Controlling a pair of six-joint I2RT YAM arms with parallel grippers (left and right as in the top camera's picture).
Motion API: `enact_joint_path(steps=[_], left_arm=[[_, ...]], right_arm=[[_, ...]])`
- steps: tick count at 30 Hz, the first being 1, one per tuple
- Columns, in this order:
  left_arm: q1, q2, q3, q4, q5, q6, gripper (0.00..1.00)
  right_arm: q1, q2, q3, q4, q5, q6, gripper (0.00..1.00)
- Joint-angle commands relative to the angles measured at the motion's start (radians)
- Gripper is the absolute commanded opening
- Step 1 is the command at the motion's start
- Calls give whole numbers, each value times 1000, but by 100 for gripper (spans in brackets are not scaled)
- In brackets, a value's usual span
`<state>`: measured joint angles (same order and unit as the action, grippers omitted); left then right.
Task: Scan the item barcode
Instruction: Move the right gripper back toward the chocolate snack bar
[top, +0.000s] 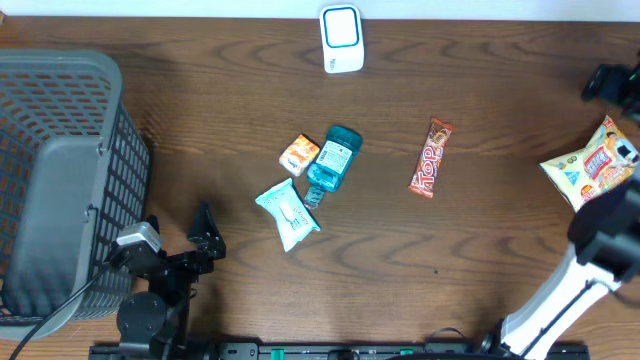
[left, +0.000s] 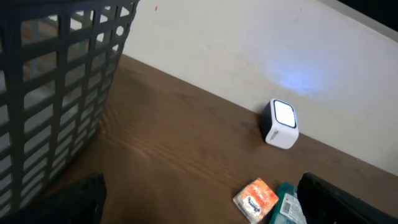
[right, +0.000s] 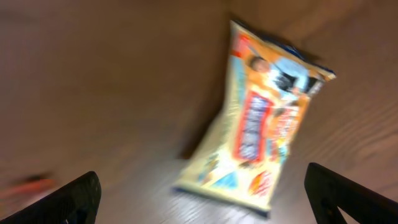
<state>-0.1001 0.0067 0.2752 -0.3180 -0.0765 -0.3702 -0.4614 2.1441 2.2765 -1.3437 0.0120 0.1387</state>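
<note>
The white barcode scanner (top: 341, 38) stands at the table's far edge, its face lit in the left wrist view (left: 281, 123). A yellow snack bag (top: 590, 165) lies flat on the wood at the far right. In the blurred right wrist view the bag (right: 261, 124) lies below my right gripper (right: 205, 193). That gripper is open, fingers wide apart, holding nothing. My left gripper (top: 178, 235) rests open and empty at the front left, beside the basket, and points toward the scanner (left: 205, 199).
A grey mesh basket (top: 60, 180) fills the left side. Mid-table lie an orange packet (top: 299, 154), a teal bottle (top: 333, 160) and a white-and-teal pouch (top: 288, 213). A red candy bar (top: 431, 158) lies right of them.
</note>
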Motion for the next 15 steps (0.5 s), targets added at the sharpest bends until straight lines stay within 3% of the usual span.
enact_joint_path(steps=[1, 10, 15], left_arm=[[-2, -2, 2, -33, 13, -5, 98], [-2, -1, 1, -56, 17, 0, 98], [-2, -1, 1, -171, 17, 70, 98]], right_arm=[[58, -116, 13, -40, -206, 79, 99], [279, -100, -20, -103, -309, 175, 99], [417, -82, -147, -77, -260, 175, 98]])
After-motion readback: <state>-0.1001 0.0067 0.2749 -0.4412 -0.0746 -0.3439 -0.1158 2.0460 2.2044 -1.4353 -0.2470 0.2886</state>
